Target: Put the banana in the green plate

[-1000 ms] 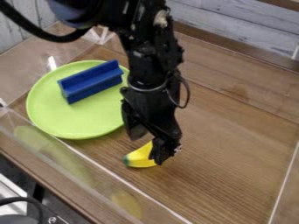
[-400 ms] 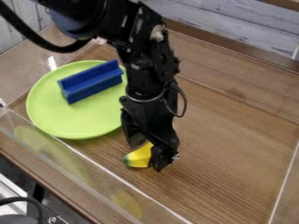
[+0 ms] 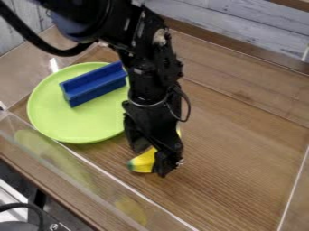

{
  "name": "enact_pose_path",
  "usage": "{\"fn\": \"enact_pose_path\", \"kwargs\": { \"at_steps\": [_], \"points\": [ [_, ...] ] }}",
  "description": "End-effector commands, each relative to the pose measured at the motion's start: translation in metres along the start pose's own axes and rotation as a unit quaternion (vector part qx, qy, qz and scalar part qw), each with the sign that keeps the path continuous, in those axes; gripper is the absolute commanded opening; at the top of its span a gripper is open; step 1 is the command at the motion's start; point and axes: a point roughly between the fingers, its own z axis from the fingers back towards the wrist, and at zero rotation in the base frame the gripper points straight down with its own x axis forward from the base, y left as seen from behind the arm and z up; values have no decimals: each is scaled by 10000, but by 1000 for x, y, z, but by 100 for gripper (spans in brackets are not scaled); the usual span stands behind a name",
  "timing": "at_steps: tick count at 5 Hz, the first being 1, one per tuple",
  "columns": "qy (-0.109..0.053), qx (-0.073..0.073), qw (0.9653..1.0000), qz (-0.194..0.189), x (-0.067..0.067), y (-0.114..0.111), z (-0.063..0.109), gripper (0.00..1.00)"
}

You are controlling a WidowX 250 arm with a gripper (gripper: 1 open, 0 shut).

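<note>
Gripper spread, jaws straddling the banana at lower centre. Green plate at left carries a blue block.

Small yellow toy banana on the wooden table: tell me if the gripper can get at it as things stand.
Probably yes. The open gripper points down right over the small yellow toy banana, jaws either side, nothing between; the round lime-green plate lies apart.

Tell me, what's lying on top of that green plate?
A blue block lies on the green plate, toward its back. The plate's right edge is hidden behind the robot's arm, so anything there can't be seen.
</note>
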Motion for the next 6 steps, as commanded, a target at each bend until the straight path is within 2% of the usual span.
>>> {"fn": "enact_pose_path", "kwargs": {
  "at_steps": [1, 5, 6],
  "points": [
    [-75, 17, 10000, 45, 1, 3, 1, 100],
    [-63, 54, 10000, 35, -1, 5, 0, 100],
    [-71, 74, 9999, -63, 0, 5, -5, 100]
  ]
}}
